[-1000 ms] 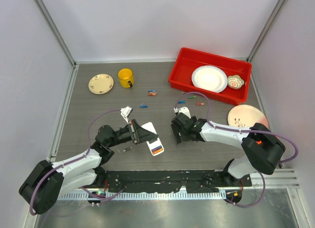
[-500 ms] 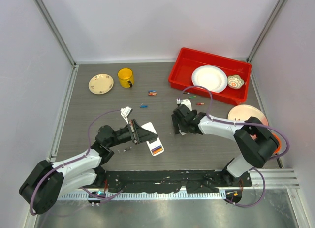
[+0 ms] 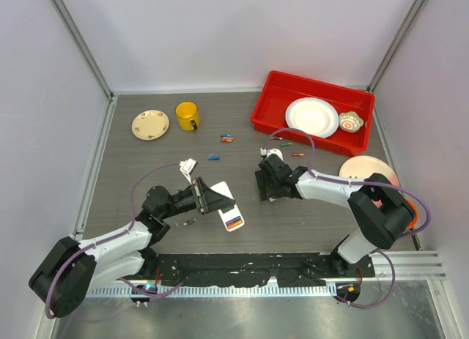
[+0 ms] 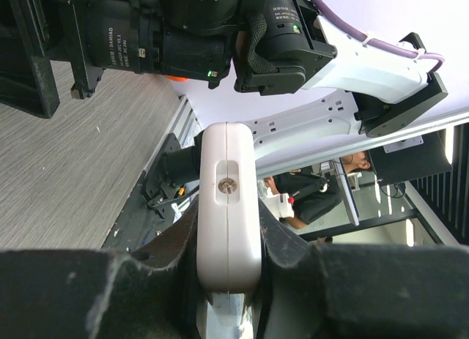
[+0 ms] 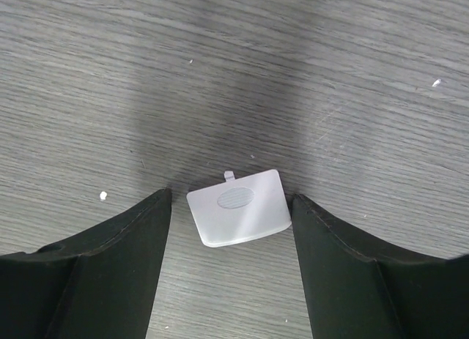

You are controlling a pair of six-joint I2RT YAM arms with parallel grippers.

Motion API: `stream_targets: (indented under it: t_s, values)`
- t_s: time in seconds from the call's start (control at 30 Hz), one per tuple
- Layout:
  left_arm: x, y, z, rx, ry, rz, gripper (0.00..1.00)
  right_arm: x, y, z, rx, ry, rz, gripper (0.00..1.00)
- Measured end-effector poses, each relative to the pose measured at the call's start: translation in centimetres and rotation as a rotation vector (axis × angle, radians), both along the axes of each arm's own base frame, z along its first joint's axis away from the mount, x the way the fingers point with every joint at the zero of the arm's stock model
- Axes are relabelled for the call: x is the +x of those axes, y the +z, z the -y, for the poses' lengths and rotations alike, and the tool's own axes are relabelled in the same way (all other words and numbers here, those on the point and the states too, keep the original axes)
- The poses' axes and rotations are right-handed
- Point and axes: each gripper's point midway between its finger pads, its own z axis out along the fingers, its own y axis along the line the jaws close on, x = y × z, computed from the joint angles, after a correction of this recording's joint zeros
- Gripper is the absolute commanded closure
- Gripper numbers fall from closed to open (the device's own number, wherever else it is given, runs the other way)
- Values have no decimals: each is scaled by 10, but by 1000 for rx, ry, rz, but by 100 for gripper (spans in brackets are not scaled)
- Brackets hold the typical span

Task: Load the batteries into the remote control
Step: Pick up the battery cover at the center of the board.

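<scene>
The right claw [image 5: 231, 198] stands open, low over the table [image 5: 366, 75]. Its two dark fingers [image 5: 110, 280] straddle a small white battery cover [image 5: 238, 211] that lies flat on the wood. One finger is just beside the cover's edge, while the other is a little apart from it. Nothing is gripped. This cover lies to the right of the remote control [image 3: 229, 211], clearly apart from it.

The left claw [image 3: 208, 199] is clamped on the remote control and holds it by its flat faces. The plain white back faces up, tilted. At its near end an open bay shows coloured cells [image 3: 234, 223] already seated.

The loose batteries [image 3: 227, 138] lie scattered on the table beyond the remote. There is a small cluster straight past it, a single blue one [image 3: 213, 157] nearer to it, and a few more past it to the right [image 3: 286, 143].

Farther beyond the remote on the left stand a yellow mug [image 3: 187, 116] and a small patterned plate [image 3: 150, 124]. On the right a red tray [image 3: 271, 105] holds a white plate [image 3: 312, 116] and a little bowl [image 3: 351, 121]. A pink plate [image 3: 364, 170] lies well to the remote's right.
</scene>
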Motion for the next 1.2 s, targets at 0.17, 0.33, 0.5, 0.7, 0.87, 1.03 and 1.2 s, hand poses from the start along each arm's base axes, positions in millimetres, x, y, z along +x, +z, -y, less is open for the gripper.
stream_targets:
  t_s: [0.17,0.33,0.5,0.7,0.87,1.03,1.2]
  values:
    - [0,0,0,0,0,0,100,-1,0,-1,2,13,-7,40]
    - [0,0,0,0,0,0,100,-2,0,-1,8,10,-12,54]
    - [0,0,0,0,0,-1,100,-3,0,-2,26,-14,-14,38]
    - [0,0,0,0,0,-1,100,-7,1,-4,47,-20,-32,34]
    - [0,0,0,0,0,-1,100,-15,1,-2,48,-11,-55,33]
    - [0,-2,0,4,0,-6,100,-17,1,-2,48,-6,-63,33]
    - [1,-5,1,11,0,-15,100,-18,1,0,45,-1,-64,42]
